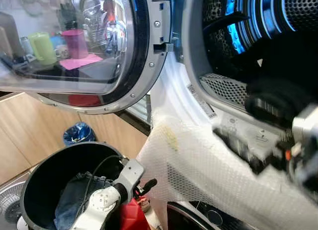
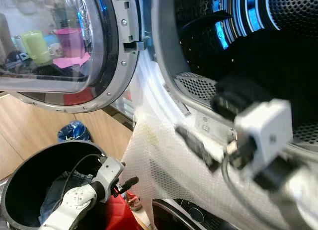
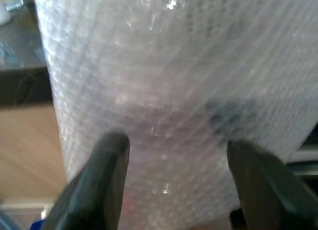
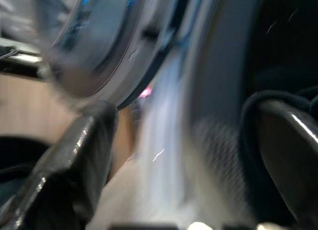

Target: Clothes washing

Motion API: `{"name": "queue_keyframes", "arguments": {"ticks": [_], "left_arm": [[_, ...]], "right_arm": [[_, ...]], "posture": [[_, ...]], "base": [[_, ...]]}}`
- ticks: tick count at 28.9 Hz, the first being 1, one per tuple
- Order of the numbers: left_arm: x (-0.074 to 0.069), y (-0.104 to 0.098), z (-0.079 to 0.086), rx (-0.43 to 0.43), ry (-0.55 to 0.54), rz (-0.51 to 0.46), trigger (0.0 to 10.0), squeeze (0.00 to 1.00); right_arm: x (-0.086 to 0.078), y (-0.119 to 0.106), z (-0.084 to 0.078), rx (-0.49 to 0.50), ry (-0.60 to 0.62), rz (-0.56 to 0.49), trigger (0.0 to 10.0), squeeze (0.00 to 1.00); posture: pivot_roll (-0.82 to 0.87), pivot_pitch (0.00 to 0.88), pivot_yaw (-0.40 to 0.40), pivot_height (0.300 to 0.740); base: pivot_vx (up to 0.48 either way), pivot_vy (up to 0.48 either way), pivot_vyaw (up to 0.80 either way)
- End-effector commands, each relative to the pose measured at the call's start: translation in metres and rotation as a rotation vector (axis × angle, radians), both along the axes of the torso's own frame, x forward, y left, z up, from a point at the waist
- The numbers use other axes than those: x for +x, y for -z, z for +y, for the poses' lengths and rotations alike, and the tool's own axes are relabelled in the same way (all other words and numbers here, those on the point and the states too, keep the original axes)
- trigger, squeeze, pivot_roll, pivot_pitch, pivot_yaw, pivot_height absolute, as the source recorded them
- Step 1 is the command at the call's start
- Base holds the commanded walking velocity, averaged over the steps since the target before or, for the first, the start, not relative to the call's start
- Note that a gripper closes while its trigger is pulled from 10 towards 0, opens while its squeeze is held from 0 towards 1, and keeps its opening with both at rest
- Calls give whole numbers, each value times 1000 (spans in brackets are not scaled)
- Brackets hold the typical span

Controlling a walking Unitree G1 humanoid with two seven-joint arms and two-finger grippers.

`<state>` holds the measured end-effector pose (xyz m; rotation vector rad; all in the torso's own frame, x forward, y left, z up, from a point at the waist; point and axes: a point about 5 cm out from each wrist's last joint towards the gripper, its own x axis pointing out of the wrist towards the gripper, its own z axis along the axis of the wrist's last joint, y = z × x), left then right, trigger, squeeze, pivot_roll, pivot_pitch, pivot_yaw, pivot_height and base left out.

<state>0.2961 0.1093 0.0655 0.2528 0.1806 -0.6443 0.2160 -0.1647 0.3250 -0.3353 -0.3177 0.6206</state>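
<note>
Nearest you, the right gripper (image 2: 198, 145) hangs blurred at the mouth of the drum (image 1: 278, 36); in its wrist view the fingers (image 4: 74, 155) stand apart, holding nothing. The left gripper (image 1: 144, 186) sits at the rim of the black basket (image 1: 35, 183), its fingers (image 3: 102, 175) spread too, facing the bubble wrap (image 1: 198, 170) draped over the washer's sill. One denim garment (image 1: 74, 200) lies inside the basket. Expect it soft, floppy, fairly heavy: pinch a thick fold. One door (image 1: 74, 46) stands open.
</note>
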Motion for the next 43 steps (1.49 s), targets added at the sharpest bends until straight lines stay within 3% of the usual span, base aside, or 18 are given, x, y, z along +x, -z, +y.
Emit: {"name": "queue_keyframes", "arguments": {"ticks": [1, 3, 6, 8, 9, 10, 11, 13, 17, 21, 23, 28, 32, 36, 37, 38, 40, 43], "left_arm": [[3, -2, 1, 10, -3, -4, 10000, 0], [3, -2, 0, 6, -5, -8, 10000, 0], [3, -2, 0, 6, -6, -9, 10000, 0], [3, -2, -1, 4, -10, -8, 10000, 0], [3, -2, -1, 4, -10, -8, 10000, 0], [3, -2, -2, 1, -12, -8, 10000, 0], [4, -2, -2, 0, -11, -9, 10000, 0], [4, -2, -3, -1, -9, -9, 10000, 0], [5, -3, -7, -5, -4, -14, 10000, 0], [5, -3, -7, -7, -5, -16, 10000, 0], [2, -1, -7, -6, -3, -5, 10000, 0], [-2, 2, -8, -1, 10, 8, 10000, 0], [-1, 3, -9, -1, 17, 11, 10000, 0], [-2, 3, -10, -1, 20, 13, 10000, 0], [-3, 3, -10, -1, 19, 15, 10000, 0], [-3, 3, -10, -1, 19, 15, 10000, 0], [-4, 4, -10, -1, 20, 19, 10000, 0], [-4, 5, -10, 0, 22, 21, 10000, 0]], "right_arm": [[19, -13, -2, -9, 33, -50, 10000, 0], [49, -47, -2, 64, 77, -130, 10000, 0], [55, -54, -2, 82, 84, -142, 10000, 0], [86, -73, -6, 117, 216, -117, 10000, 0], [86, -73, -6, 117, 216, -117, 10000, 0], [113, -88, -18, 128, 424, -98, 10000, 0], [121, -96, -26, 124, 516, -113, 10000, 0], [130, -105, -35, 122, 618, -144, 10000, 0], [144, -133, -83, 365, 942, -160, 10000, 0], [150, -124, -85, 403, 965, -85, 10000, 0], [158, -110, -72, 532, 899, 47, 10000, 0], [141, -105, -69, 618, 988, 46, 10000, 0], [111, -96, -88, 719, 1110, 26, 10000, 0], [91, -89, -102, 779, 1125, 83, 10000, 0], [79, -83, -107, 781, 1165, 85, 10000, 0], [79, -83, -107, 781, 1165, 85, 10000, 0], [63, -63, -108, 789, 1220, 143, 10000, 0], [55, -49, -110, 794, 1252, 186, 10000, 0]], "posture": [[22, 18, -5, 740], [25, 9, -10, 740], [25, 9, -10, 740], [25, 2, -14, 740], [25, 2, -14, 740], [19, 0, -8, 740], [19, 0, -8, 740], [16, 0, -8, 740], [19, 0, -18, 740], [20, 0, -25, 740], [17, 0, -23, 740], [1, 12, -15, 740], [-10, 16, -13, 740], [-13, 16, -14, 740], [-13, 16, -14, 740], [-13, 16, -14, 740], [-21, 19, -12, 740], [-21, 19, -12, 740]], "base": [[0, 0, 0], [0, 0, 0], [0, 0, 0], [0, 0, 0], [0, 0, 0], [0, 0, 0], [0, 0, 0], [0, 0, 0], [0, 0, 0], [0, 0, 0], [0, 0, 0], [0, 0, 0], [0, 0, 0], [0, 0, 0], [0, 0, 0], [0, 0, 0], [0, 0, 0], [0, 0, 0]]}}
